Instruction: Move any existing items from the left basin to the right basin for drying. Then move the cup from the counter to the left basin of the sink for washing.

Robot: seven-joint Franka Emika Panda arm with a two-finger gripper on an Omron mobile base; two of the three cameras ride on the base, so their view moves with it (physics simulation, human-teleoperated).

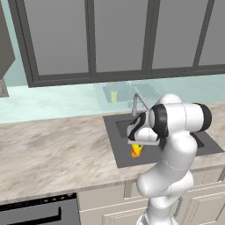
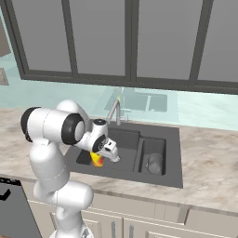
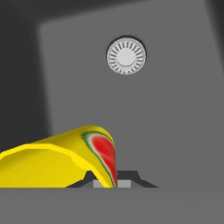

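Over the left basin (image 2: 123, 155) of the dark grey sink (image 2: 173, 158) hangs the gripper (image 1: 136, 145), its 2 fingers clamped tight on the yellow cup (image 1: 136, 150), which shows red-orange patches on its side; from the hand camera the cup (image 3: 61, 159) lies across the lower frame, above the basin floor and its round silver drain (image 3: 126, 55); the small dark grey cylinder (image 2: 154, 162) sits in the narrower right basin (image 2: 153, 148); the curved silver faucet (image 2: 114, 110) stands at the sink's back edge; beige veined counter (image 1: 48, 154) surrounds the sink.
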